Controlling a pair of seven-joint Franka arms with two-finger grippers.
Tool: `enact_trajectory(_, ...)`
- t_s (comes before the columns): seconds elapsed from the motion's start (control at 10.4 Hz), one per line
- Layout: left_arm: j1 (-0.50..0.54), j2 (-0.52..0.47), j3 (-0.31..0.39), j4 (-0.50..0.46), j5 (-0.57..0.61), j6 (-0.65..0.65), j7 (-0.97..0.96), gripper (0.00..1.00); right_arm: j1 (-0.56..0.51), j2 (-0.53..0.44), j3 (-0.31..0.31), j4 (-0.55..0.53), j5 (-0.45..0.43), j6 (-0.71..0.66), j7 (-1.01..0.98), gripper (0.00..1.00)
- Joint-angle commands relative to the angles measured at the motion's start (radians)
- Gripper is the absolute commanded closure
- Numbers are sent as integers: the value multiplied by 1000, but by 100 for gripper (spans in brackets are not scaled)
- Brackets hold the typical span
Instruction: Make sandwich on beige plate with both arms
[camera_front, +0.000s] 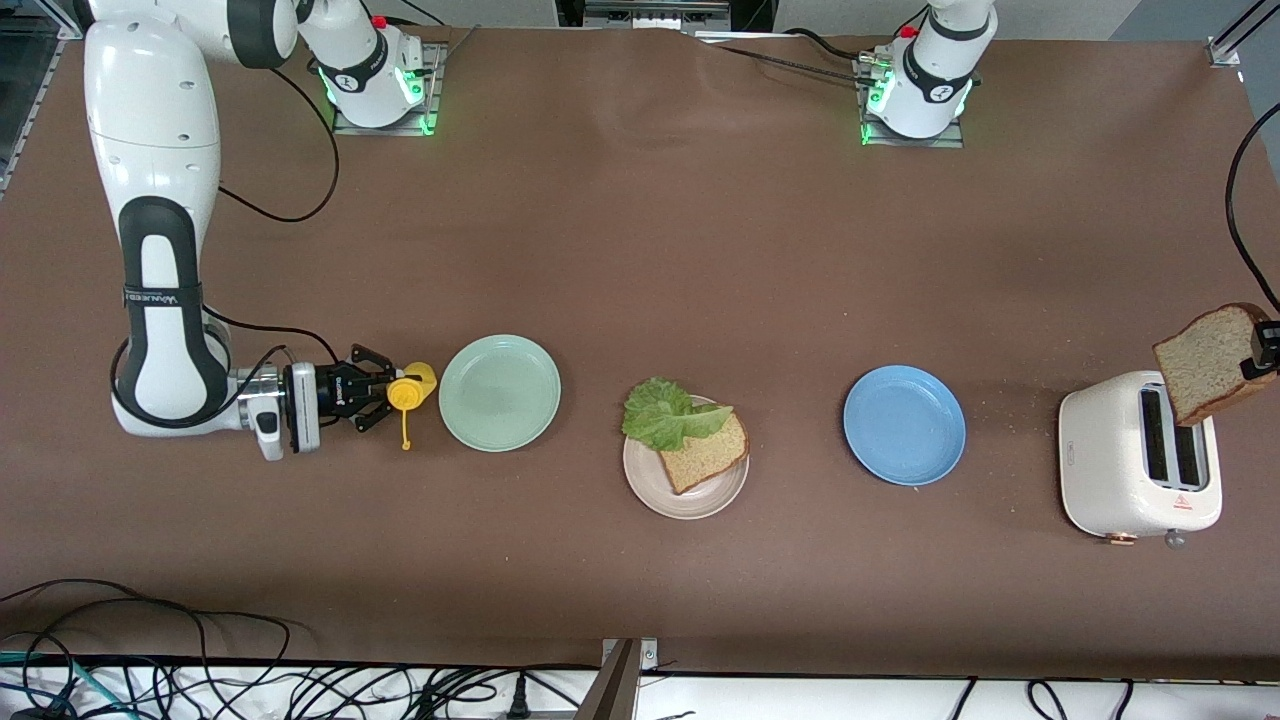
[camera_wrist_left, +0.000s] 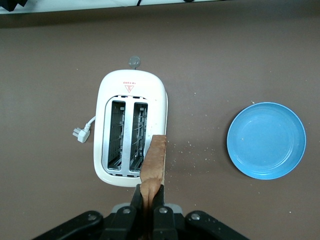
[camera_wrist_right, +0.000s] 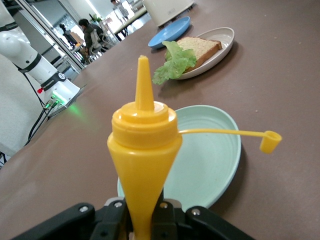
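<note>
Over the white toaster (camera_front: 1140, 467), at the left arm's end of the table (camera_front: 640, 250), left tool (camera_wrist_left: 148, 200) clamps a bread slice (camera_front: 1208, 362). Right tool (camera_front: 385, 398) grips a yellow squeeze bottle (camera_front: 412, 386) low, just beside the mint-green plate (camera_front: 499, 392). Beige plate (camera_front: 690, 495), approx. mid-table, carries one bread slice w/ lettuce (camera_front: 660, 412) on top; blue plate (camera_front: 904, 425) lies betw. it and toaster.

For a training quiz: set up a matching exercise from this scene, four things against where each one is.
Things:
1. lettuce leaf
2. yellow squeeze bottle
3. held bread slice
4. blue plate

Places:
A. in the left pincer, above the toaster
B. between beige plate and toaster
C. in the right pincer, beside the mint-green plate
D. on the beige plate's bread

Pairs: 1-D, 2-C, 3-A, 4-B
</note>
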Motion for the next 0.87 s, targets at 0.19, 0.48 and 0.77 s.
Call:
enact_trajectory(0.19,0,-21,1,-10,-46,-21,-28,100,177,-36,-23,215,-307,116,565,100)
enact_trajectory(0.48,-3,-21,1,-10,-46,-28,-48,100,382,-36,-22,301,-604,245,891,100)
enact_trajectory(0.77,-5,-21,-21,-10,-84,-41,-101,100,557,-27,-22,303,-898,346,1061,100)
